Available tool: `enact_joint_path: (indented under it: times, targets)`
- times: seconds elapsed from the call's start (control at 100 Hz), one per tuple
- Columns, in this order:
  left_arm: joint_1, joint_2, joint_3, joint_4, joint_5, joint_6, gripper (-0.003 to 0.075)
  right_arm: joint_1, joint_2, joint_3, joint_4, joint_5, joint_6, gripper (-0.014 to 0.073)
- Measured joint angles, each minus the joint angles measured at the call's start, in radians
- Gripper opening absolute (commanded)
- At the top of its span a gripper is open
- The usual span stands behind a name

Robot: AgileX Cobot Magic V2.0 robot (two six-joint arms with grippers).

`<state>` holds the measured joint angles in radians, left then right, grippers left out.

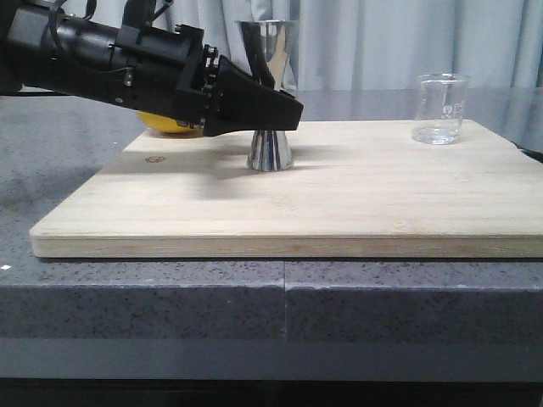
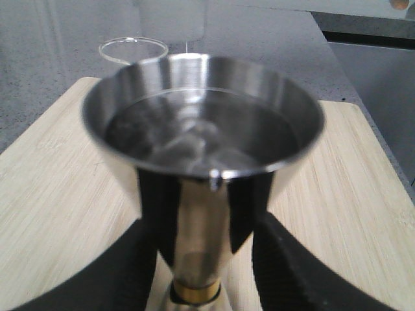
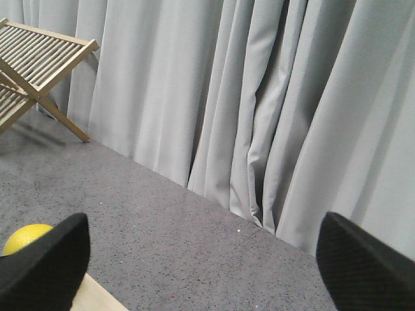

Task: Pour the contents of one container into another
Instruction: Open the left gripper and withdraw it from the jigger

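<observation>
Caught the left gripper (image 1: pixel 284 112) reaching in low from the left, fingers (image 2: pixel 139 265) sitting either side of the jigger (image 1: pixel 270 151) right at the narrow waist, just above the gold band. Fingers were opening, not squeezing it; looked like a sliver of daylight on each side in the wrist view, though blurry. Found the jigger upright on the wooden board (image 1: pixel 339 195), left of centre, base flat. Seemed to have liquid sitting fairly high in the top cup, though honestly hard to separate from reflections.

Spotted the beaker (image 1: pixel 440 108) well apart from it, at the board's far right corner, upright, untouched, looking nearly empty. Also clocked something round and yellow (image 1: pixel 157 123) behind the left arm, on the board's back left corner.

Saw the right gripper (image 3: pixel 201 259) only through its own camera: spread wide, holding nothing, aimed at the curtain (image 3: pixel 259 97) and a slatted wooden rack (image 3: pixel 32 58).

Read the step as letting go of the jigger. Would've gone about it like this:
- opened gently and evenly at the waist, so neither finger shoved it sideways
- kept the wrist level, zero tilt, given how full that cup looked
- avoided dragging the base across the board
- checked the fingers were clear before backing away

Biggest risk, probably: a slick steel cone slipping or tipping.
</observation>
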<state>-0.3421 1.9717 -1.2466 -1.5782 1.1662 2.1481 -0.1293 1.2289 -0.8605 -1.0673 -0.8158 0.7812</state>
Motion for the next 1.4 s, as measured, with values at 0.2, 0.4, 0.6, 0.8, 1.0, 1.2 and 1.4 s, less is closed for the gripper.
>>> enact_joint_path:
  times: [0.2, 0.4, 0.6, 0.8, 1.0, 1.2, 1.4]
  targets:
    - [0.000, 0.000, 0.000, 0.000, 0.000, 0.000, 0.0525, 0.000, 0.000, 0.000, 0.000, 0.000, 0.002, 0.0642]
    - [0.005, 0.000, 0.000, 0.000, 0.000, 0.000, 0.0525, 0.000, 0.000, 0.000, 0.000, 0.000, 0.002, 0.0642]
    - [0.032, -0.005, 0.000, 0.000, 0.000, -0.008, 0.0525, 0.000, 0.000, 0.000, 0.000, 0.000, 0.002, 0.0642]
    - [0.044, -0.044, 0.000, 0.002, 0.000, -0.017, 0.0525, 0.000, 0.000, 0.000, 0.000, 0.000, 0.002, 0.0642]
    - [0.050, -0.084, 0.000, 0.061, 0.002, -0.026, 0.0525, 0.000, 0.000, 0.000, 0.000, 0.000, 0.002, 0.0642]
    - [0.077, -0.102, 0.000, 0.113, 0.002, -0.066, 0.0525, 0.000, 0.000, 0.000, 0.000, 0.000, 0.002, 0.0642]
    - [0.104, -0.106, 0.000, 0.125, 0.002, -0.072, 0.0525, 0.000, 0.000, 0.000, 0.000, 0.000, 0.002, 0.0642]
